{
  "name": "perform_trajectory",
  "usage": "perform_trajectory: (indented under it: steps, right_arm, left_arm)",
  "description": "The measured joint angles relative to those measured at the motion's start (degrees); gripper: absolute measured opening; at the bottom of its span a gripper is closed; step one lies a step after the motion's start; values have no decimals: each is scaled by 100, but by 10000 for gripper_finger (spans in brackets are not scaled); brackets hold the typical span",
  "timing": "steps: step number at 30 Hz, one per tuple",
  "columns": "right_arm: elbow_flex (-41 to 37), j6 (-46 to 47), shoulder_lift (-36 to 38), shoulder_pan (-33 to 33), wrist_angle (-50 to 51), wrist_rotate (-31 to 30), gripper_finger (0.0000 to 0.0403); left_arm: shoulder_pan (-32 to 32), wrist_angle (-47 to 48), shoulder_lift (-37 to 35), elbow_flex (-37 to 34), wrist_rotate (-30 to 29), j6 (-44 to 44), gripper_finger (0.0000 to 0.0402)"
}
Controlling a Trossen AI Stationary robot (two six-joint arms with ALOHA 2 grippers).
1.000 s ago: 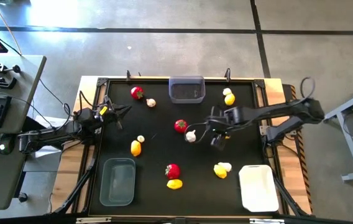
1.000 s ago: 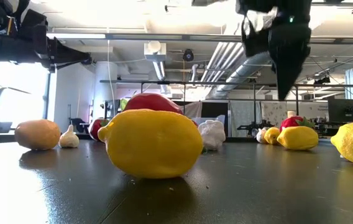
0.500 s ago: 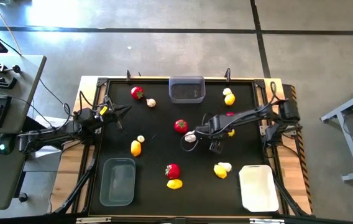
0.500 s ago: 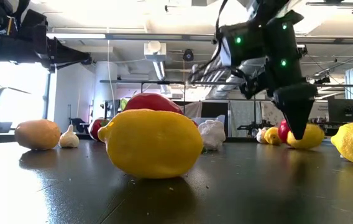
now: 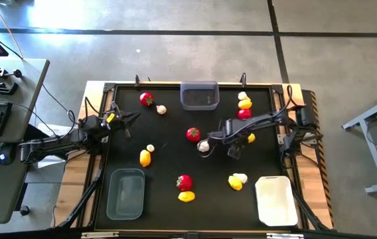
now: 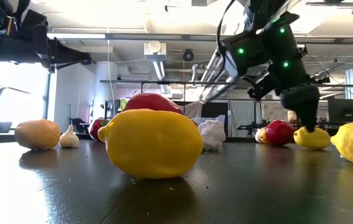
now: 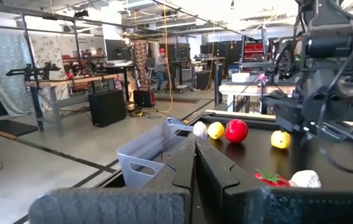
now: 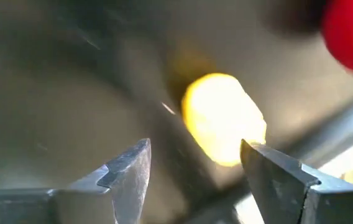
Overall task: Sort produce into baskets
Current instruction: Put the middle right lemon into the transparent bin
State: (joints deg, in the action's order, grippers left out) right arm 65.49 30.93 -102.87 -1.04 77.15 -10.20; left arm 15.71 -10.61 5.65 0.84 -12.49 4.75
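Observation:
My right gripper (image 5: 241, 141) is open, low over the table's right middle. A yellow lemon (image 5: 250, 138) lies just ahead of its fingertips (image 8: 195, 149), partly between them (image 8: 223, 118). In the low view the gripper (image 6: 309, 123) points down at this lemon (image 6: 313, 139). A red fruit (image 5: 244, 113) rests on the table beside it. More red fruits, lemons and garlic bulbs lie scattered over the black table. My left gripper (image 5: 134, 118) is shut and empty (image 7: 195, 146), held above the table's far left. My right gripper has one fingertip (image 8: 254, 152) right at the lemon's edge (image 8: 245, 134), coming slanting from above. I cannot tell whether it touches. The lemon rests on the table.
A grey bin (image 5: 199, 95) stands at the far middle, a second grey bin (image 5: 126, 192) near left, and a white bin (image 5: 276, 199) near right. A red fruit (image 5: 193, 135) and a garlic bulb (image 5: 204, 146) lie just left of my right gripper.
My right arm has folded in and its gripper has come down from high above the table to the lemon at the right middle. In the low view the lemon and the red fruit beside it have shifted a little apart.

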Motion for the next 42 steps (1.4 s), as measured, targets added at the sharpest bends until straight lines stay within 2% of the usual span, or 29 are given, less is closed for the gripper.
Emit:
perform_trajectory:
  steps: [4,7,9,14,20,29,33,38,42]
  right_arm:
    - [-4,-703,19,30,569,-186,241]
    - [-4,-1464,66,85,521,-196,241]
    - [-4,-1611,89,33,311,-129,241]
    - [-76,-1278,96,-173,-150,-94,241]
    - [-400,-611,96,-307,-242,-24,241]
    - [-991,-543,94,-316,-1005,230,240]
    - [-1002,-658,96,-321,-1003,388,217]
    - [-676,-962,96,-306,-1008,657,150]
    - [-143,-1301,96,-265,-1015,307,147]
  left_arm:
    - [-1,0,0,0,-7,0,0]
    - [-1,0,0,0,-9,0,0]
    - [-1,1,0,0,-9,-10,0]
    - [-1,6,0,0,-9,-18,0]
    - [-1,7,0,0,-9,-13,0]
    - [1,4,-1,0,-11,42,0]
    - [-1,2,-2,0,-11,42,0]
    - [-1,2,-2,0,-21,42,0]
    - [-1,2,-2,0,-33,22,0]
